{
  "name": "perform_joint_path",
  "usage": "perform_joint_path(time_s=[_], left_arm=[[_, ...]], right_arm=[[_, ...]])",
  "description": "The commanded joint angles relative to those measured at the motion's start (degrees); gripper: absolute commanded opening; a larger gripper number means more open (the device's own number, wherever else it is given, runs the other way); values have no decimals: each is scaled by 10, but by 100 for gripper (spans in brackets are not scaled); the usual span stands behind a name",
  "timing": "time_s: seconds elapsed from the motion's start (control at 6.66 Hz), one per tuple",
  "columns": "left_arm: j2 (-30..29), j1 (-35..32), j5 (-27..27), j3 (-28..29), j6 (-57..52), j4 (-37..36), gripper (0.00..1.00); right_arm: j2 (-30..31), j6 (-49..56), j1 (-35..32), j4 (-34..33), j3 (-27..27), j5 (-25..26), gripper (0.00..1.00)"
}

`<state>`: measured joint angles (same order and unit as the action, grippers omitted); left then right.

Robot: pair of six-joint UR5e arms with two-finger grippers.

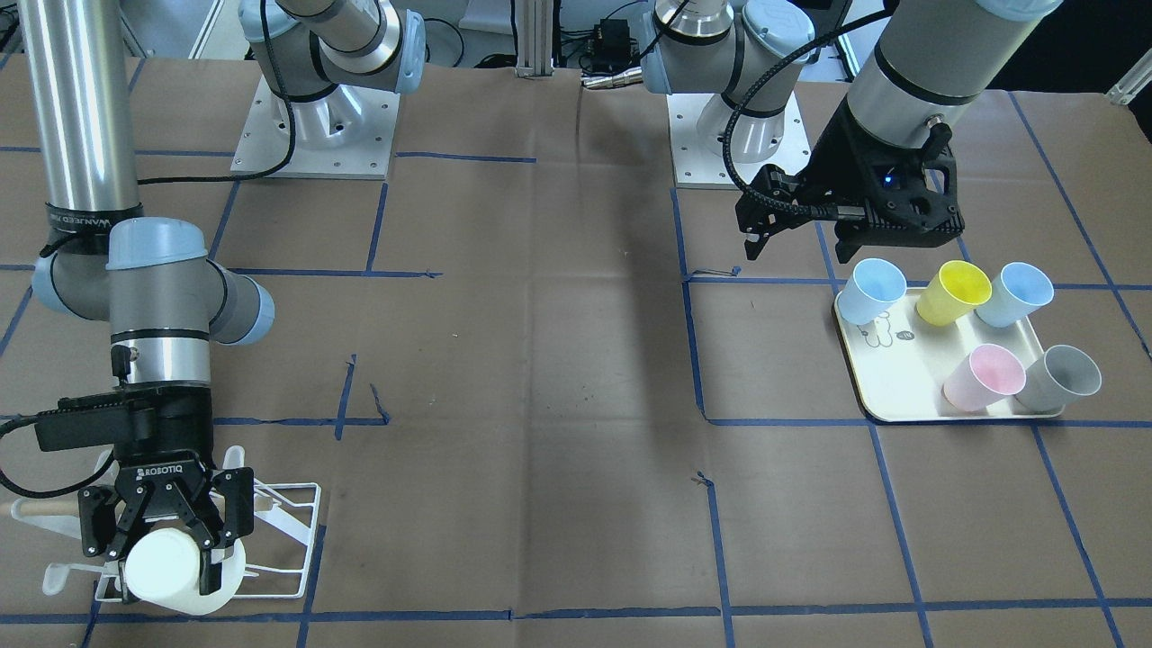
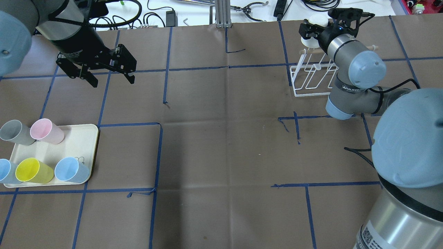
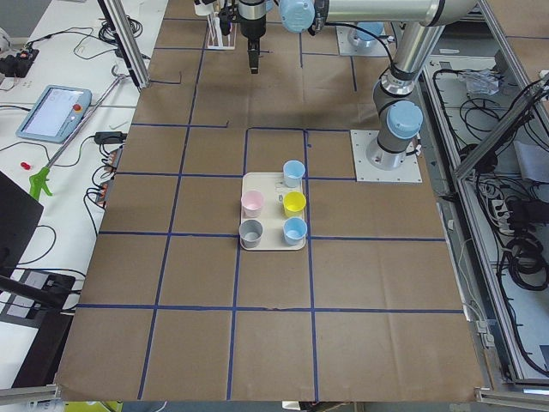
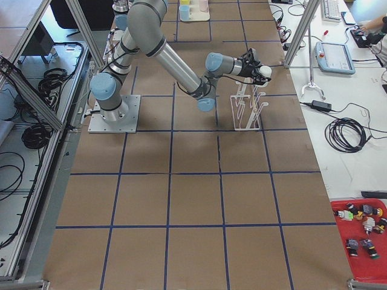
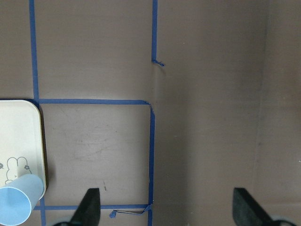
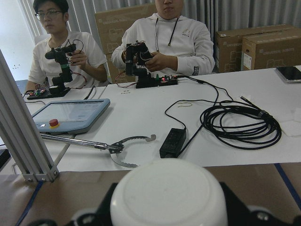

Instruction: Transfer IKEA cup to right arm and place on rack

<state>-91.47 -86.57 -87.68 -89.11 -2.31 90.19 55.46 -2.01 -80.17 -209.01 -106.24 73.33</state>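
Observation:
The IKEA cup is white and sits tipped in my right gripper, which is shut on it just over the front end of the rack. In the right wrist view the cup's rounded base fills the bottom between the fingers. From overhead, the cup and right gripper are at the far end of the white wire rack. My left gripper hangs open and empty above bare table, fingers wide apart, beyond the tray.
A cream tray holds several coloured cups standing upright: pink, grey, yellow and blue. Two seated people hold controllers behind a white table with cables and a pendant.

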Motion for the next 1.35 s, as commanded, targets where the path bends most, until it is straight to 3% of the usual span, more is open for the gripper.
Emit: perform_joint_path(time_s=[0.0, 0.15, 0.75, 0.9, 1.2], left_arm=[[0, -3, -21, -1, 2, -1, 100], [0, -4, -14, -1, 4, -3, 100], [7, 2, -24, -14, -30, 0, 100], [22, 25, -24, -32, -85, 2, 100], [67, 136, -21, -125, -197, -14, 100]], right_arm=[[1, 3, 2, -1, -7, 1, 65], [0, -1, 1, 0, -7, 4, 99], [1, 3, 1, 0, -5, 9, 100], [3, 2, 1, 1, -1, 10, 100], [4, -4, -2, -3, 7, 11, 100]])
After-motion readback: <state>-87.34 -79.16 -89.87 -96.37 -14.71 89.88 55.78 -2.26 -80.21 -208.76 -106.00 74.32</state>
